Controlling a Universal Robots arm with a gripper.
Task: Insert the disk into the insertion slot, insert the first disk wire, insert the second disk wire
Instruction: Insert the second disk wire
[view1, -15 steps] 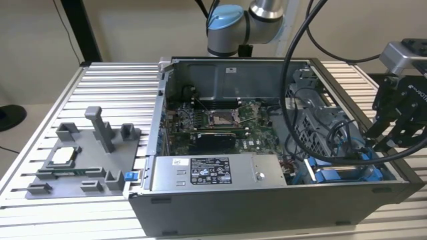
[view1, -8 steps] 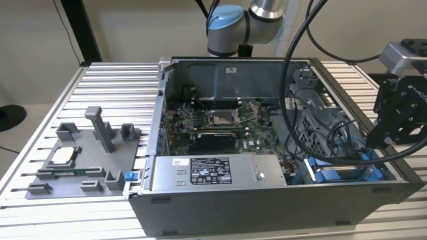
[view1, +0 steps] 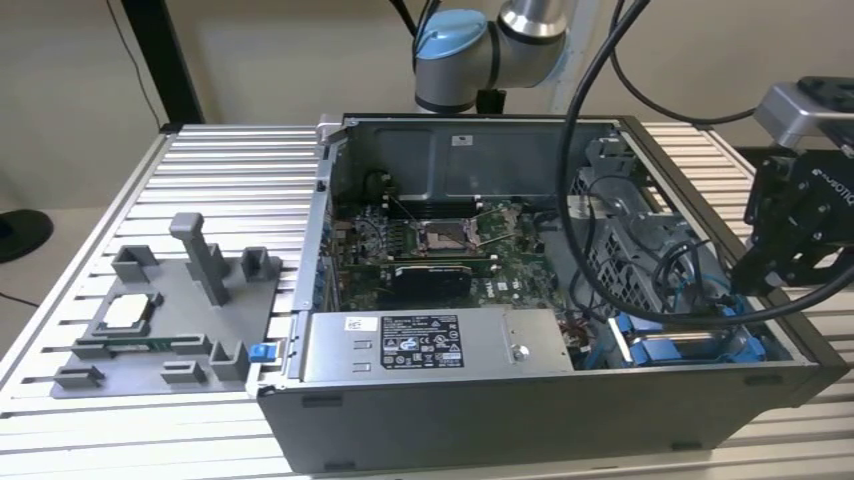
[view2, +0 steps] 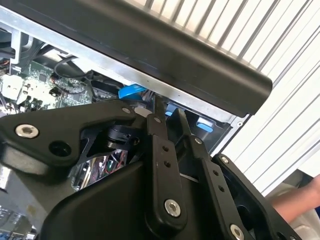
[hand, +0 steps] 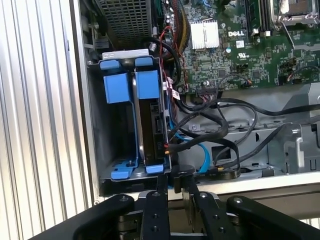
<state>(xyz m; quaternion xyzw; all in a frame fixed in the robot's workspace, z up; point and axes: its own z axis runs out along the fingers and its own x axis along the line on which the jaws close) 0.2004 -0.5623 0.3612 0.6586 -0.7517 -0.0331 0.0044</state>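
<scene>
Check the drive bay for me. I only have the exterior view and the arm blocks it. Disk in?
Observer: Yes. In the first wrist view the disk stands on edge in the insertion slot, in its blue frame.
Operator: Wires?
Observer: A blue cable loops beside the bay. Black cables run toward the disk's edge; plugged or not, I cannot tell.
Operator: Gripper?
Observer: The gripper sits at the case wall, by the slot's end.
</scene>
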